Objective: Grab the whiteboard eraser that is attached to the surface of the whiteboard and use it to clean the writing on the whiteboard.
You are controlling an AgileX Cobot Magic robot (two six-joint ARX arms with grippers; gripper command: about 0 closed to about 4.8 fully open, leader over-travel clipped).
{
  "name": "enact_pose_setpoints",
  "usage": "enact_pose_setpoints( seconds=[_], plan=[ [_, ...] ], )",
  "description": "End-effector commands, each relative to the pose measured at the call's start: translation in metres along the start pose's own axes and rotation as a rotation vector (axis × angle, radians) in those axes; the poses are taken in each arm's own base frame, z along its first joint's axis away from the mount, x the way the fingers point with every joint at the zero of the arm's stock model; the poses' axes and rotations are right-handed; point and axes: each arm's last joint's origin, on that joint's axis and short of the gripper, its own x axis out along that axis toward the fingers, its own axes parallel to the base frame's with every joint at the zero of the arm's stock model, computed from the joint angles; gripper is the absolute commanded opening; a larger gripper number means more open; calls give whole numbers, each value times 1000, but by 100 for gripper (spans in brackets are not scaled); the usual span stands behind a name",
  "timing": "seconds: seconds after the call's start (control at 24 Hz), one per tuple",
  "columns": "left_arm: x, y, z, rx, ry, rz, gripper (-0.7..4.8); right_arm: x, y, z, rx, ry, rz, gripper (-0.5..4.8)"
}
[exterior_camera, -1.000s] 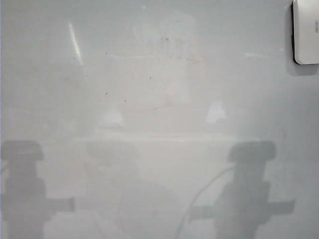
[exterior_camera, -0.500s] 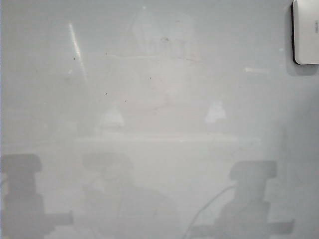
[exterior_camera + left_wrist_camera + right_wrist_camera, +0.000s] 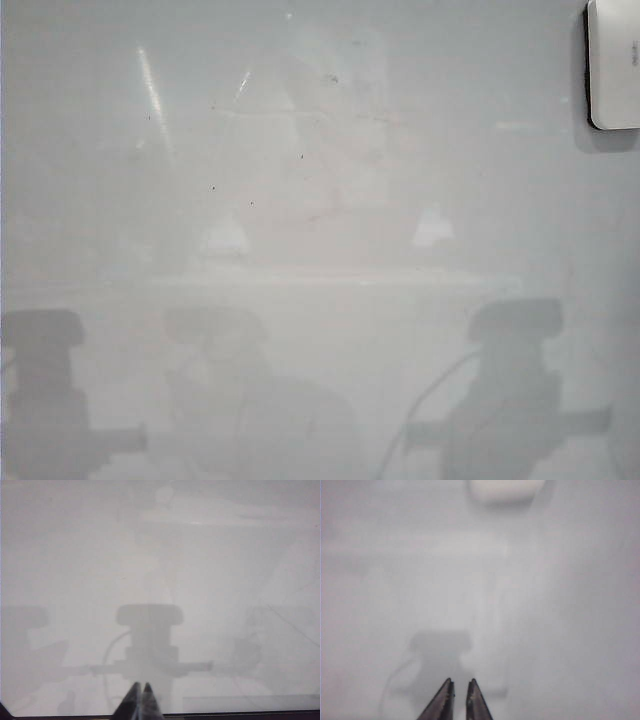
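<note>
The whiteboard (image 3: 450,180) fills every view, pale and glossy. No red writing shows on it, only faint smears (image 3: 330,110) and tiny dark specks. The whiteboard eraser (image 3: 613,65), white with a dark rim, sticks to the board at the far right corner of the exterior view. It appears blurred in the right wrist view (image 3: 502,490), well ahead of my right gripper (image 3: 460,682), whose tips stand a thin slit apart with nothing between them. My left gripper (image 3: 141,686) is shut and empty, tips touching, over bare board. Neither gripper itself shows in the exterior view.
Grey shadows of the two arms lie on the board's near part, one at the left (image 3: 40,390) and one at the right (image 3: 515,390). A dark board edge (image 3: 250,713) runs close to the left gripper.
The left arm's shadow has slid a little toward the near edge. The right arm's shadow dipped, then came back up and drifted slightly right. The eraser has stayed put.
</note>
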Motion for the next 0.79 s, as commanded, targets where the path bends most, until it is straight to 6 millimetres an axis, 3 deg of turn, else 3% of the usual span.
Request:
enact_pose_setpoints(
  seconds=[0.04, 0.37, 0.79],
  plan=[
    [0, 0, 0, 1, 6, 1, -5, 1, -5, 5, -35, -124, -48, 54],
    [0, 0, 0, 1, 7, 0, -5, 2, -6, -4, -26, -25, -62, 54],
    [0, 0, 0, 0, 7, 1, -5, 2, -6, -4, -26, -22, -63, 54]
  ],
)
